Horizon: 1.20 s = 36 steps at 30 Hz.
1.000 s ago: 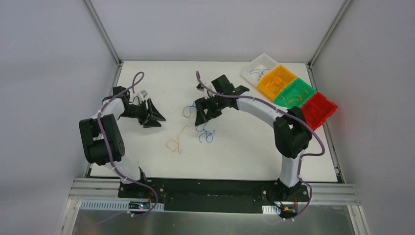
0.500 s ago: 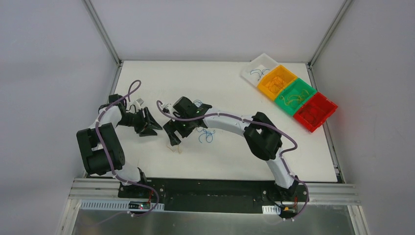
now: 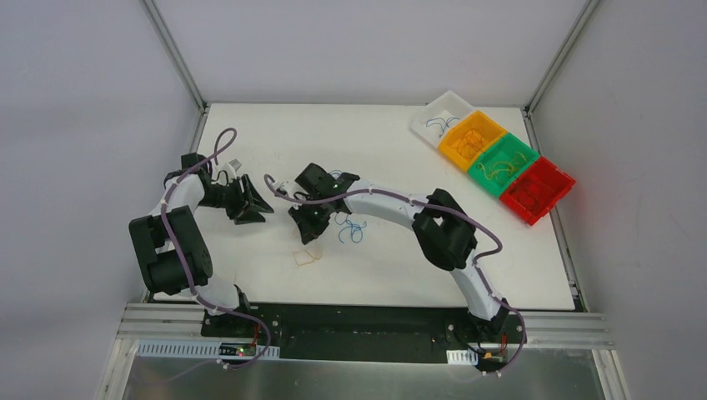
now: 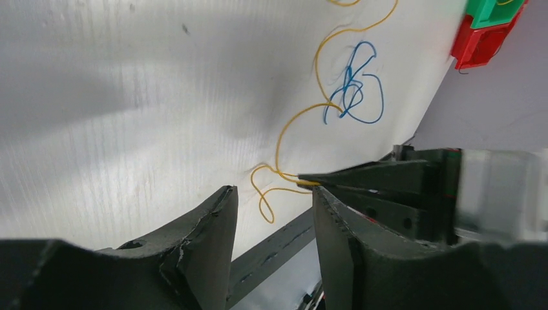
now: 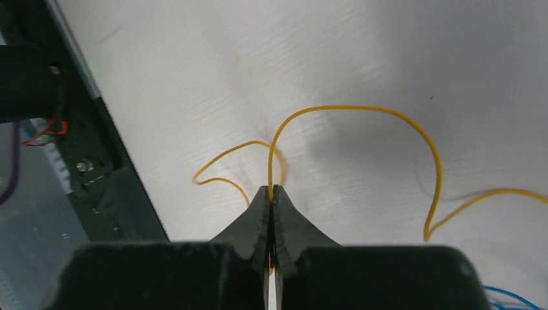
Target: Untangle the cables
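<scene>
A thin yellow cable [image 3: 307,257] lies curled on the white table, and my right gripper [image 3: 305,234] is shut on it. In the right wrist view the jaws [image 5: 273,188] are pressed together on the yellow cable [image 5: 362,108] where its loops meet. A blue cable [image 3: 351,232] sits bunched just right of that gripper, and its tangle [image 4: 354,90] touches the yellow cable [image 4: 284,135]. Another small dark-blue cable [image 3: 338,177] lies behind the right wrist. My left gripper [image 3: 253,206] hovers to the left, open and empty, its fingers [image 4: 273,192] framing the right gripper's tip [image 4: 304,178].
Four bins stand in a row at the back right: clear [image 3: 442,112], orange [image 3: 473,139], green [image 3: 503,160], red [image 3: 544,188], each holding thin wires. The table's black front rail [image 5: 110,187] is close beside the right gripper.
My right arm swung from mid-table toward the near left, came down over the yellow cable and shut on it. The cable's loops bunched up. The left gripper shifted slightly to the front and left.
</scene>
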### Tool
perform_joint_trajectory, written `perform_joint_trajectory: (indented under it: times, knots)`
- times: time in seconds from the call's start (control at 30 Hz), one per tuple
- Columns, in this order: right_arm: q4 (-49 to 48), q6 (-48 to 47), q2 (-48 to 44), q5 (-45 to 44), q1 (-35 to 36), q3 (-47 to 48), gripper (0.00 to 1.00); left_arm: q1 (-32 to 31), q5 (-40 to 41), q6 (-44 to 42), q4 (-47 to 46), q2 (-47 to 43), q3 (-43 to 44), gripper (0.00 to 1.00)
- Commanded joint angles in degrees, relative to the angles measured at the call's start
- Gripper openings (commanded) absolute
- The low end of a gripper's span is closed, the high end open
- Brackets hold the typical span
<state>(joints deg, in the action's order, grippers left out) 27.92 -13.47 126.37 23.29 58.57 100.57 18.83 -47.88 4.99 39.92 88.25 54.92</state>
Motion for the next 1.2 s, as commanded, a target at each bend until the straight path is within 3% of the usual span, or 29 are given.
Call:
perform_joint_trajectory:
  times: [0.0,0.27,0.5,0.73,0.9,1.17]
  knots:
    - [1.75,2.51,-11.3,10.03,-4.68,8.9,0.0,-0.66,-4.45,-0.54,-0.92,1.98,4.99,0.47]
    - [3.3,8.48,-17.12,13.7,-9.42,23.2,0.0,-10.79,-5.02,8.53,-11.73,5.79,12.08,0.47]
    - [0.35,14.57,-21.11,12.63,-13.28,32.08,0.0,-14.98,-6.33,17.43,-22.28,11.19,16.35,0.48]
    - [-1.56,17.93,-24.22,12.57,-15.47,31.45,0.0,-22.54,-6.78,19.3,-26.13,16.42,20.46,0.49]
    - [-2.35,18.59,-25.51,11.59,-16.19,30.54,0.0,-26.7,-5.74,19.08,-26.56,19.41,16.69,0.48]
    - [-3.21,17.52,-30.96,10.49,-18.66,20.77,0.0,-23.87,-10.92,17.05,-27.76,14.4,5.64,0.53]
